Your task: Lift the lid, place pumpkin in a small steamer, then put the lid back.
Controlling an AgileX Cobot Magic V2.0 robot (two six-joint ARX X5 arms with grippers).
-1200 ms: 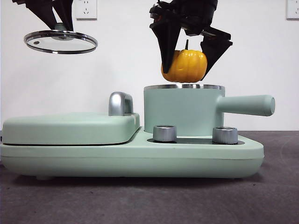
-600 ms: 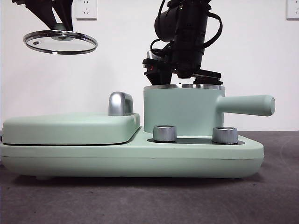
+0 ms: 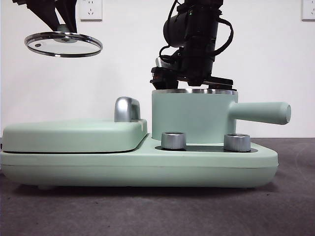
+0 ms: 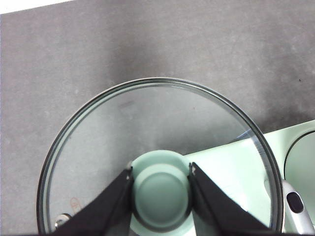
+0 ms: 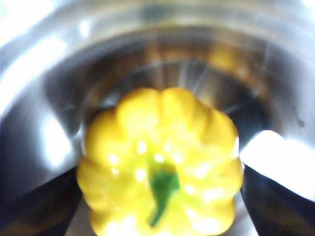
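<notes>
The lid (image 3: 64, 44), glass with a steel rim, hangs level high at the left, well off to the side of the small steamer (image 3: 192, 118). My left gripper (image 4: 161, 169) is shut on its mint-green knob (image 4: 161, 196). The right arm (image 3: 197, 44) reaches down into the steamer's mouth, so its jaws and the pumpkin are hidden in the front view. In the right wrist view the yellow pumpkin (image 5: 162, 147) sits low inside the steamer's shiny steel wall (image 5: 59, 98). My right gripper (image 5: 161, 196) is open around it, with a black jaw at each side.
The steamer stands on the right of a wide mint-green appliance base (image 3: 138, 167) with two silver knobs (image 3: 173, 140) at the front. A flat green griddle cover (image 3: 74, 135) with a steel handle (image 3: 127, 109) fills the left. The steamer's long handle (image 3: 261, 112) sticks out to the right.
A second ago the pumpkin hung just above the steamer's rim. The right gripper has since gone down into the steamer with it. The lid has stayed put.
</notes>
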